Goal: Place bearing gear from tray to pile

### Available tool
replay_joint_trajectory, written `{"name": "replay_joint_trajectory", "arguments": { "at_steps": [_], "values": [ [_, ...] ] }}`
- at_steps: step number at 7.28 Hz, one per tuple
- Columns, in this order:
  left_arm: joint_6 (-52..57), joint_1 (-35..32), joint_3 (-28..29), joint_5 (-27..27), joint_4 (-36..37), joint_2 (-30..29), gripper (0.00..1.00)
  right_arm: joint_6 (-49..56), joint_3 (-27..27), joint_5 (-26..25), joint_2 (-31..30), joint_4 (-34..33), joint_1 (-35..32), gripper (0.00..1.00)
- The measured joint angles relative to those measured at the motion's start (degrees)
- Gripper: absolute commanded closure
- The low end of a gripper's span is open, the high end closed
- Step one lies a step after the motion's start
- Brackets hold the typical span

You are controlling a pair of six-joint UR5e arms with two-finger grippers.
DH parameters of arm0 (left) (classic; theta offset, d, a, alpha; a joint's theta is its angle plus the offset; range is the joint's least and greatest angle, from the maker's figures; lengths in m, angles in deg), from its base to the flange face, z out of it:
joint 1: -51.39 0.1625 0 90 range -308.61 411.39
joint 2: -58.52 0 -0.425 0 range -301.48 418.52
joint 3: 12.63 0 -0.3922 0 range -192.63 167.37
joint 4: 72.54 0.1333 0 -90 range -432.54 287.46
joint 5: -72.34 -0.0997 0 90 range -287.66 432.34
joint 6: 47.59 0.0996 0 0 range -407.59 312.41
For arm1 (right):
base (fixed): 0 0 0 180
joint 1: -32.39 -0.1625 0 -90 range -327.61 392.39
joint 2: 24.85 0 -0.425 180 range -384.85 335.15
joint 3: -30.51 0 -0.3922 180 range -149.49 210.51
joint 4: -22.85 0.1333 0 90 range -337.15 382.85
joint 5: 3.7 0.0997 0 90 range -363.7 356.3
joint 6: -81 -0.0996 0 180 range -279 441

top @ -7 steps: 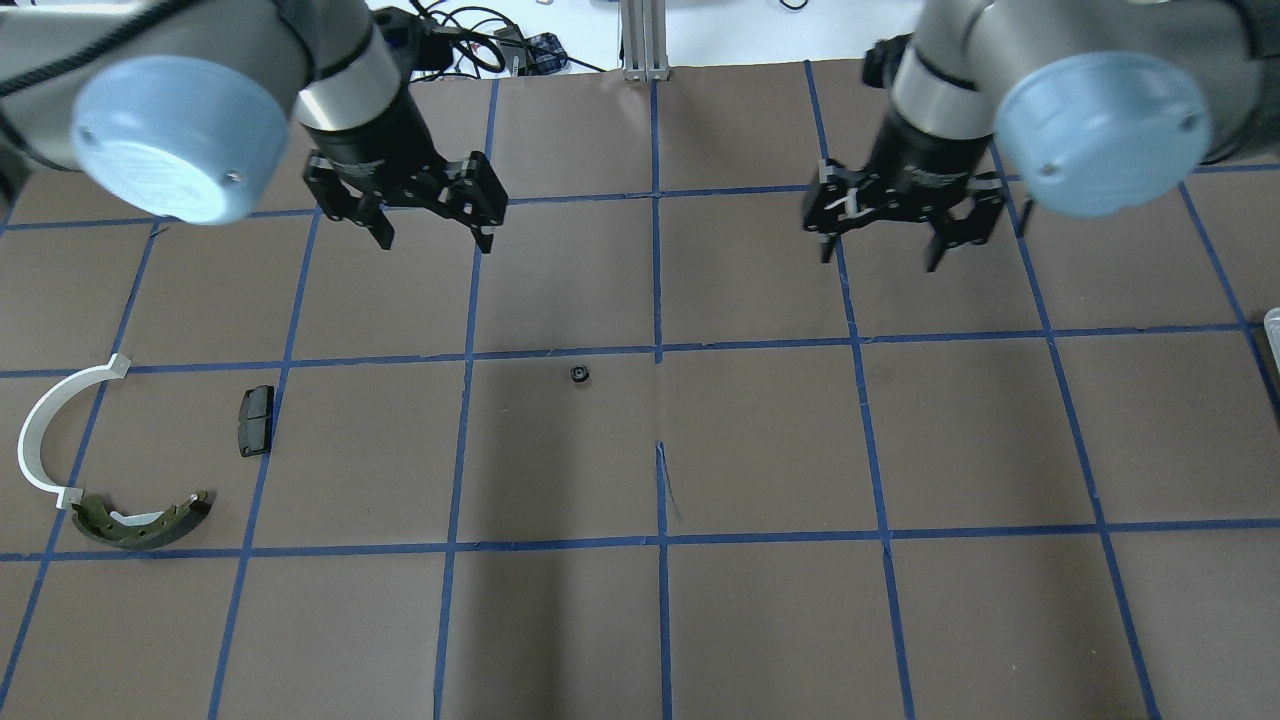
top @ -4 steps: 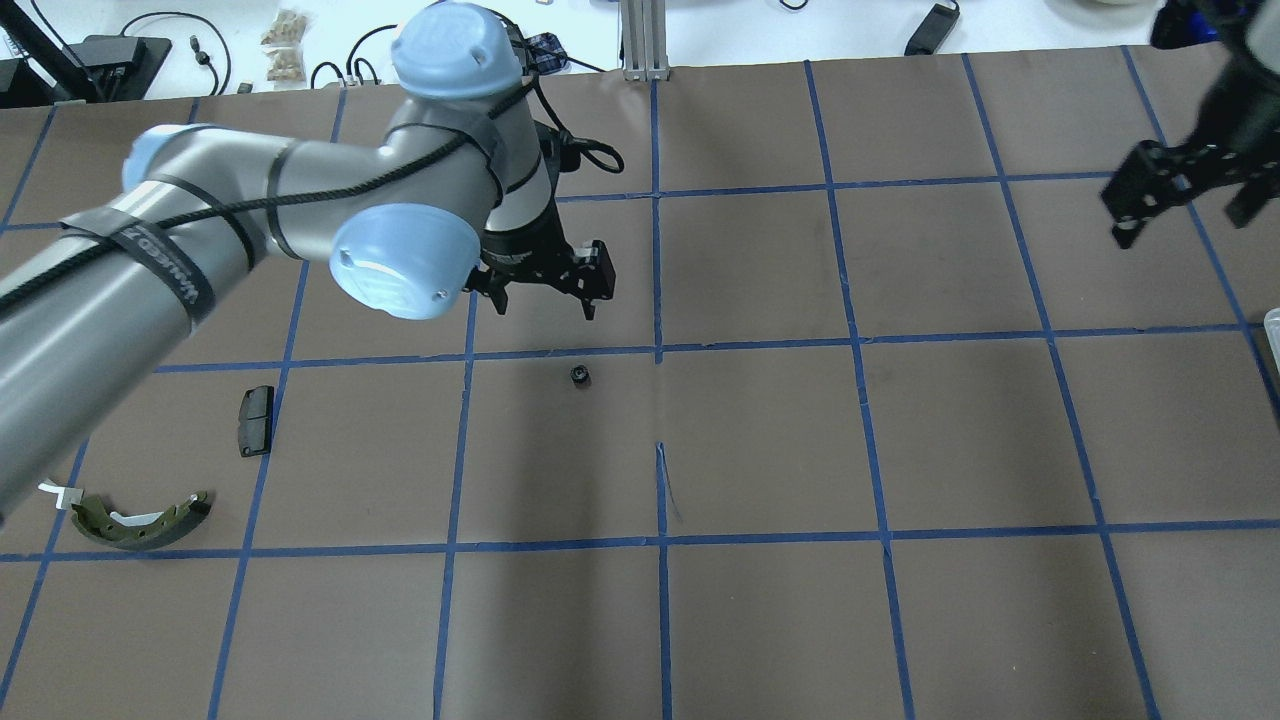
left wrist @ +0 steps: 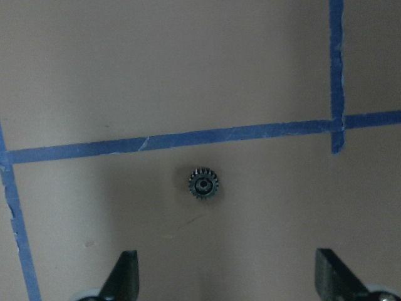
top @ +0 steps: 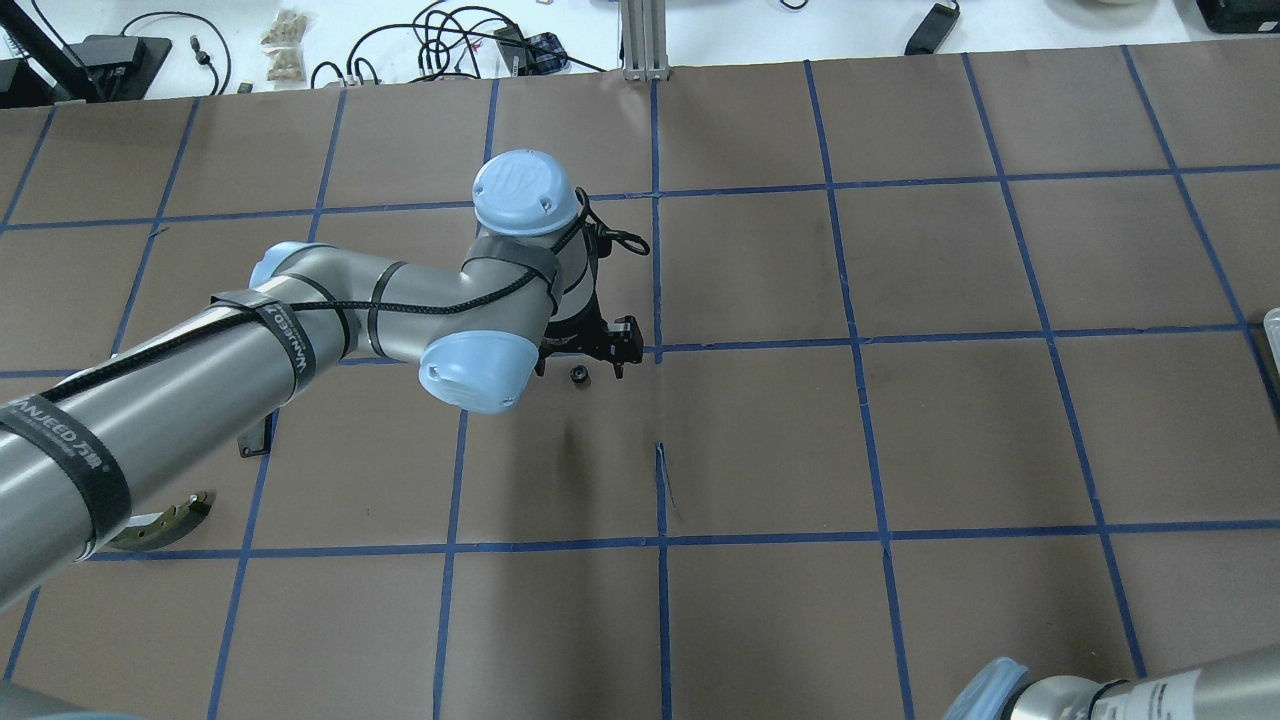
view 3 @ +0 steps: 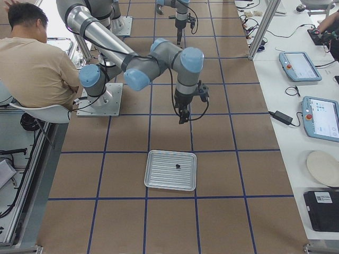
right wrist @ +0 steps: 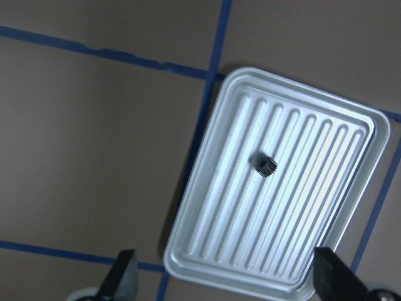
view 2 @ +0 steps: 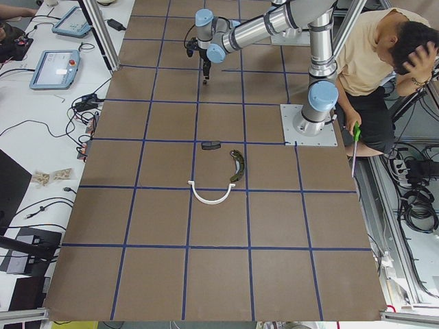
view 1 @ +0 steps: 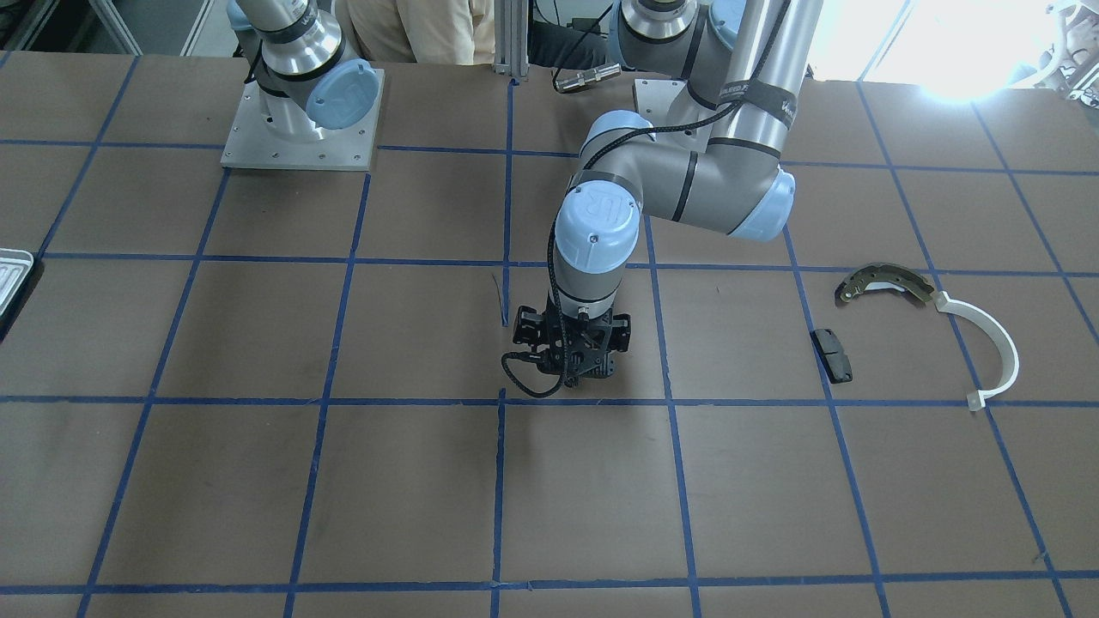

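Observation:
A small black bearing gear (left wrist: 203, 184) lies on the brown paper near a blue tape crossing, and it also shows in the overhead view (top: 578, 374). My left gripper (left wrist: 225, 266) hangs open just above it, fingers to either side (top: 582, 366). A second gear (right wrist: 266, 164) lies in the ribbed silvery tray (right wrist: 207, 207), which shows whole in the right side view (view 3: 159, 182). My right gripper (right wrist: 222, 266) is open and empty, above and beside the tray. The pile is an olive brake shoe (view 1: 884, 281), a white arc (view 1: 1000, 352) and a black pad (view 1: 833, 354).
The left arm (top: 250, 350) covers much of the pile in the overhead view. Only a sliver of the tray (top: 1272, 335) shows at the right edge there. A person (view 3: 37, 58) sits behind the robot bases. Tablets and cables lie beyond the table's far edge.
My left arm has swung forward and down until its open gripper sits over the gear on the paper. My right arm moved off to the right, out toward the tray.

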Motion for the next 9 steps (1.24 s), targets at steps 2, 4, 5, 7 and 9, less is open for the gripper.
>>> {"name": "replay_joint_trajectory", "arguments": {
  "at_steps": [2, 4, 5, 7, 9],
  "values": [
    [0.26, 0.02, -0.25, -0.20, 2.50, -2.25, 0.05, 8.15, 0.00, 4.38, 9.78, -8.98, 5.50, 0.02],
    [0.37, 0.03, -0.43, -0.30, 3.39, -3.52, 0.19, 7.73, 0.13, 6.73, 14.20, -12.07, 6.65, 0.15],
    [0.39, 0.03, -0.31, -0.29, 3.91, -4.07, 0.35, 7.12, 0.25, 7.40, 15.78, -12.71, 6.72, 0.17],
    [0.69, 0.03, -0.16, -0.29, 4.47, -4.64, 0.86, 4.16, 0.39, 7.75, 16.96, -13.10, 6.70, 0.27],
    [2.06, 0.15, -0.06, -0.35, 5.25, -4.67, 1.00, 1.46, 0.36, 7.47, 17.05, -13.10, 6.44, 0.71]
  ]
}}
